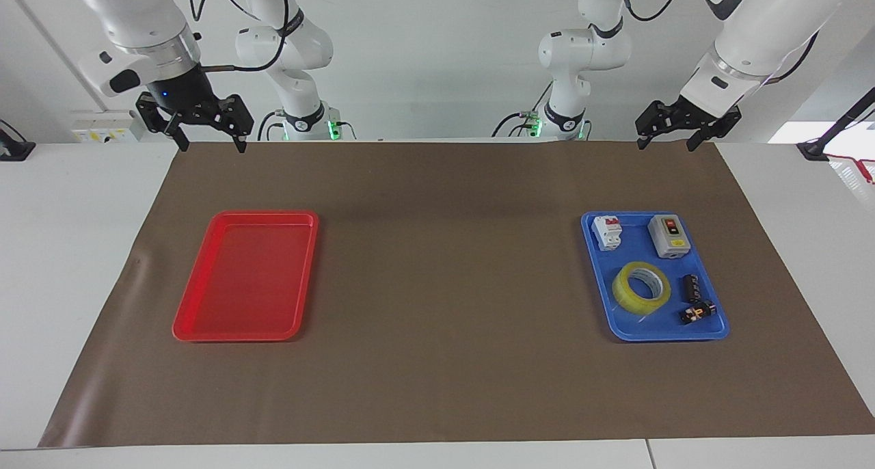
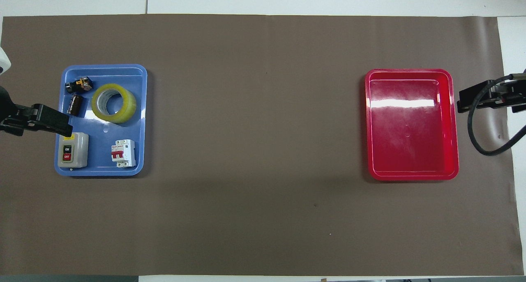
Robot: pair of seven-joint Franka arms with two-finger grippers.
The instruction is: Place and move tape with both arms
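Your tape lay in the blue tray; your left gripper and right gripper hung raised, fingers spread, empty.

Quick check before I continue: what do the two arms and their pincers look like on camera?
Both arms are white, rounded and jointed, with black cables looping along them. The left pincer and right pincer are black, each with two thin fingers. A silver band and a small black oval patch sit above the right one.
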